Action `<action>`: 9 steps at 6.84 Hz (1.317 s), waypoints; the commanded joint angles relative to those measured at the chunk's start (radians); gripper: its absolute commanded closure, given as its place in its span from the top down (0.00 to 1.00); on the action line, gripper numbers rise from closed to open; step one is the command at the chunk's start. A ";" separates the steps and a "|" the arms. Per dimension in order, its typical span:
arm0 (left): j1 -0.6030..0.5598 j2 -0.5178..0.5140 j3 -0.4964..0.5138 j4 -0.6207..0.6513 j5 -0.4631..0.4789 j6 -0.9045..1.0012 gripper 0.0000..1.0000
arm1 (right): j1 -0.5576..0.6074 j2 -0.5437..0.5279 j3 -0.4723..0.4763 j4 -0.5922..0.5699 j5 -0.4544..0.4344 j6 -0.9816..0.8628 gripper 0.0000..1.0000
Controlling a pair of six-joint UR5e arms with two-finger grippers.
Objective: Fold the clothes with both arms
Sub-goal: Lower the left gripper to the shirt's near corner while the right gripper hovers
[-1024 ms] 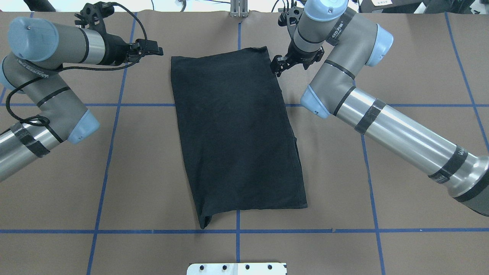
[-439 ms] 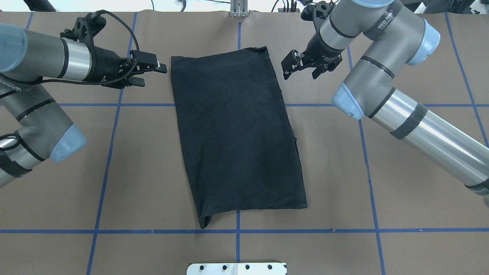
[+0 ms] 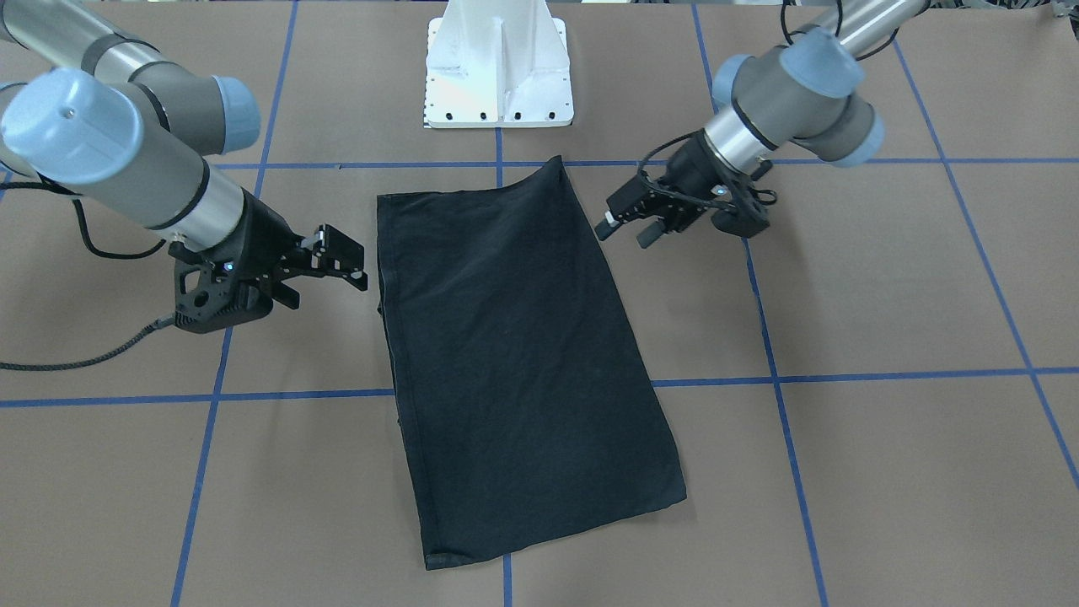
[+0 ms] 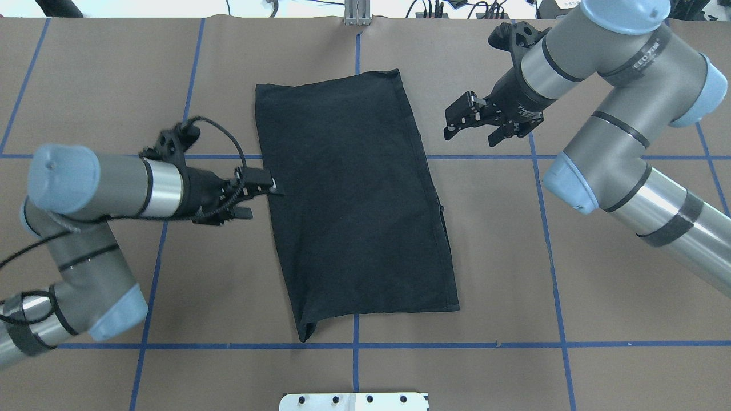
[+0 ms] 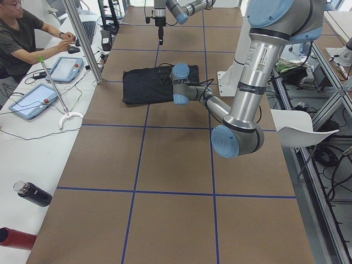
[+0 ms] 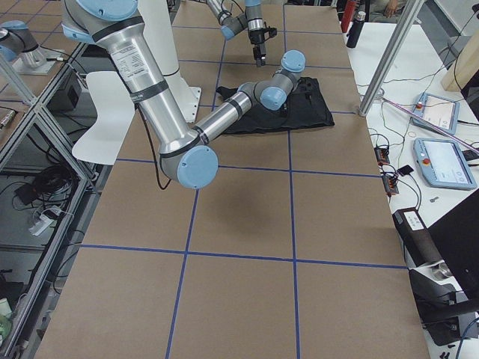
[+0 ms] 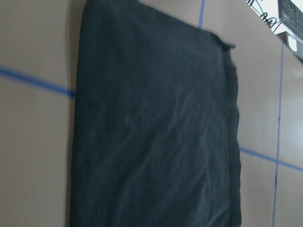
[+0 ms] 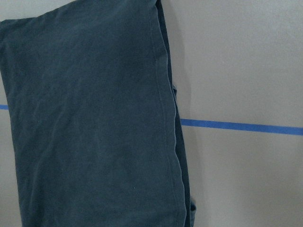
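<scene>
Your left gripper [image 4: 264, 203]: jaws spread, nothing between them. The tips point at the T-shirt [image 4: 354, 200], right beside the long edge nearest this tool. From overhead, one fingertip [image 4: 268, 184] overlaps that edge. The front-facing view shows a sliver of table between tool and cloth, so you cannot call contact. Its wrist camera looks onto plain black cloth, lightly wrinkled, with a hem along one side.

Your right gripper [image 4: 473, 133]: jaws spread too, and empty. It sits beside the shirt's opposite long edge, clear of the cloth.

Between the two tools the shirt lies flat, folded to a broad rectangle, with no logo showing. At the robot's end, on the left gripper's side, one corner pokes out in a small point.

Farther out: brown table [image 4: 571, 274] with blue tape lines [image 4: 457, 345], and a white pedestal [image 3: 497, 76] past the shirt's robot-side end.
</scene>
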 commanded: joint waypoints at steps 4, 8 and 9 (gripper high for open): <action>0.297 0.056 -0.014 0.006 0.196 -0.178 0.99 | -0.002 -0.038 0.073 0.001 0.003 0.041 1.00; 0.342 0.044 -0.012 0.009 0.197 -0.233 0.77 | -0.002 -0.039 0.073 0.001 0.001 0.041 1.00; 0.347 0.044 -0.012 0.009 0.197 -0.233 0.75 | -0.001 -0.039 0.076 0.001 0.003 0.041 1.00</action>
